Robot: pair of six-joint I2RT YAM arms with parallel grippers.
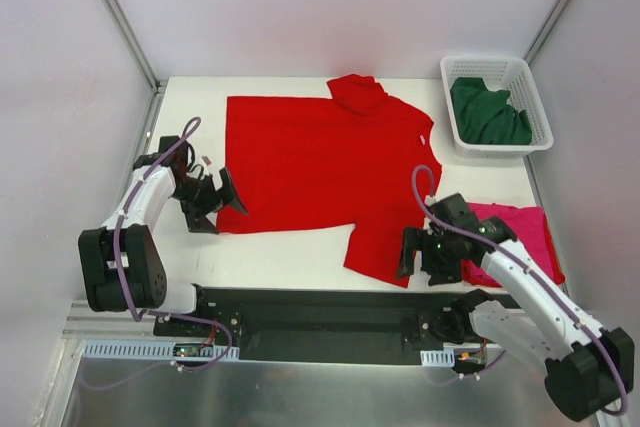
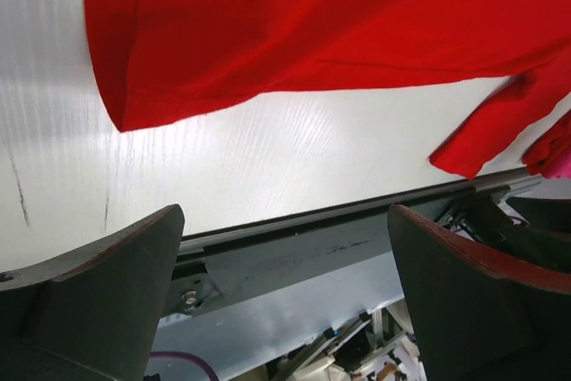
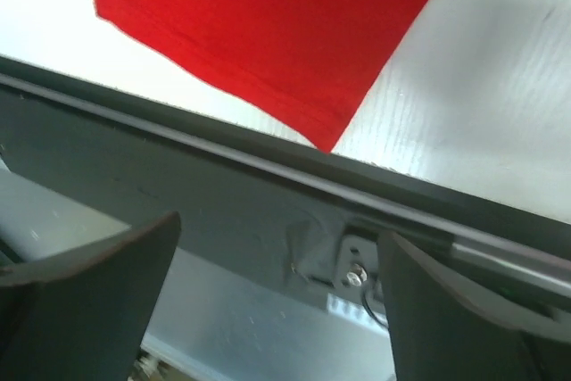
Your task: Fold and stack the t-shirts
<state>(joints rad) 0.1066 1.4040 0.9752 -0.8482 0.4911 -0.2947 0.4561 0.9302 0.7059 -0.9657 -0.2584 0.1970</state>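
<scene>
The bright red t-shirt (image 1: 330, 172) lies spread flat across the middle of the table, one sleeve folded over at its far edge. Its near left corner (image 2: 134, 86) shows in the left wrist view. A magenta-pink t-shirt (image 1: 525, 232) lies folded at the right edge of the table. A dark green t-shirt (image 1: 488, 112) sits crumpled in the basket. My left gripper (image 1: 218, 209) is open beside the red shirt's near left corner, holding nothing (image 2: 285, 220). My right gripper (image 1: 422, 265) is open just right of the shirt's near right corner (image 3: 268, 24), with nothing between its fingers (image 3: 278, 229).
The white lattice basket (image 1: 485, 60) stands at the far right corner of the table. A black rail (image 1: 320, 312) runs along the near edge between the arm bases. White walls with metal posts close in the table on the left, back and right.
</scene>
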